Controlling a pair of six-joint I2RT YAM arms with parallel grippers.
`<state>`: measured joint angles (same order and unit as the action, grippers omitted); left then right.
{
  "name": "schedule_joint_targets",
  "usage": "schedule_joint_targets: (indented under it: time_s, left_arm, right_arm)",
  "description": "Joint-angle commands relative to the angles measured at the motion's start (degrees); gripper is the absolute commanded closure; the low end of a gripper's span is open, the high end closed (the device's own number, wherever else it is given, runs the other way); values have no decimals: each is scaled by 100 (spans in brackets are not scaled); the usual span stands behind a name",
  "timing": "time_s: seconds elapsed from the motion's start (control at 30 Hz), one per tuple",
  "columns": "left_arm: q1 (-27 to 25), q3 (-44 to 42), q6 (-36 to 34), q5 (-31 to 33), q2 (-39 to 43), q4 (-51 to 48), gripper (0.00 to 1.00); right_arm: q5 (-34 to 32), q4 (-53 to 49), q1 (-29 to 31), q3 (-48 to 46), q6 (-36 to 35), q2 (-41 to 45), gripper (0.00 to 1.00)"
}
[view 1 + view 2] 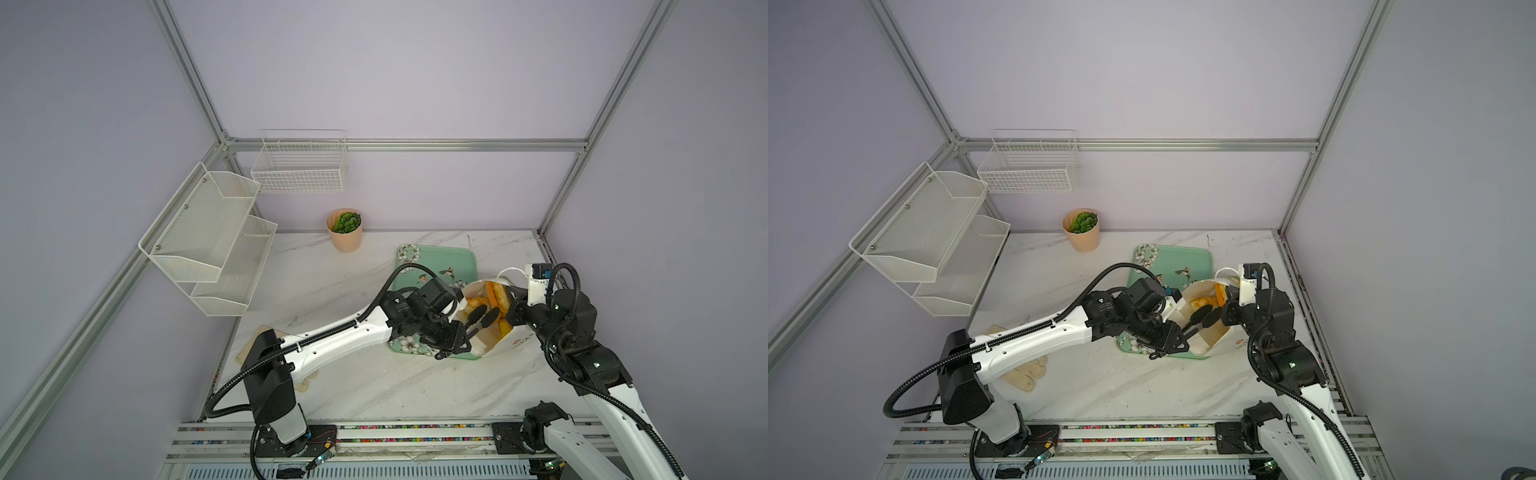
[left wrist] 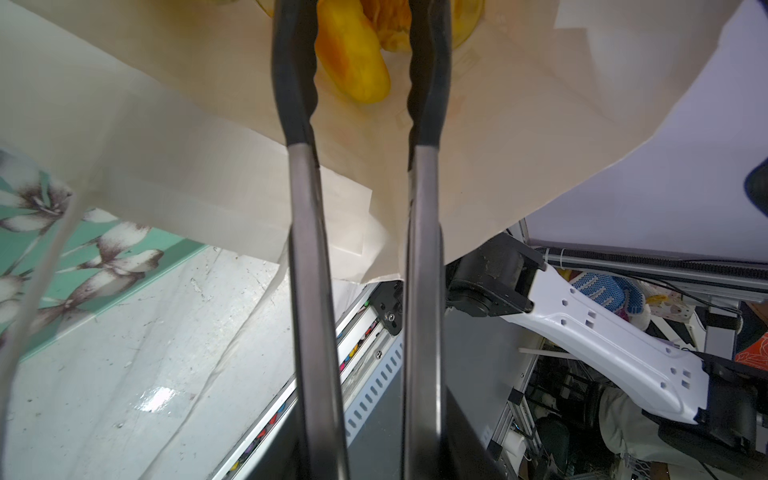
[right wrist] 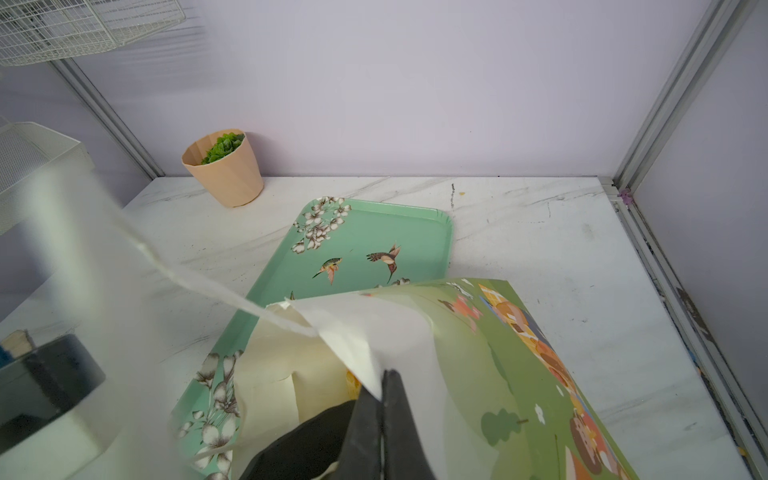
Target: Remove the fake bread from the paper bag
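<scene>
The white paper bag (image 1: pixel 505 343) (image 1: pixel 1219 343) lies tilted on the near right end of a mint flowered tray (image 1: pixel 449 257), mouth open toward the left. Glossy orange-yellow fake bread (image 1: pixel 498 295) (image 1: pixel 1204 301) shows inside it. My left gripper (image 1: pixel 485 314) (image 1: pixel 1207 314) reaches into the mouth; its long black-tipped fingers (image 2: pixel 295 83) stand apart on either side of an oblong loaf (image 2: pixel 353 62), the far finger clear of it. My right gripper (image 1: pixel 511 295) (image 3: pixel 384 376) is shut on the bag's (image 3: pixel 478 353) upper rim and holds the mouth open.
A peach plant pot (image 1: pixel 345 230) stands at the back by the wall. A wire basket (image 1: pixel 299 166) and a two-tier mesh shelf (image 1: pixel 208 237) hang at the back left. A beige cloth (image 1: pixel 1021 374) lies under the left arm near the front edge.
</scene>
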<state>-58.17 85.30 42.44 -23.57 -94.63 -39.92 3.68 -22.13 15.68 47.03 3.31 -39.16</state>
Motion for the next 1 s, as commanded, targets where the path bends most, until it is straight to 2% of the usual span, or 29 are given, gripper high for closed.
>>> schedule_joint_targets:
  time_s: [0.0, 0.97]
  left_arm:
    - [71, 623, -20, -118, 340, 304, 61]
    - [377, 1151, 177, -551, -445, 600, 57]
  right_arm:
    - [115, 220, 8, 36, -24, 110, 100]
    - [273, 288, 5, 36, -195, 207, 100]
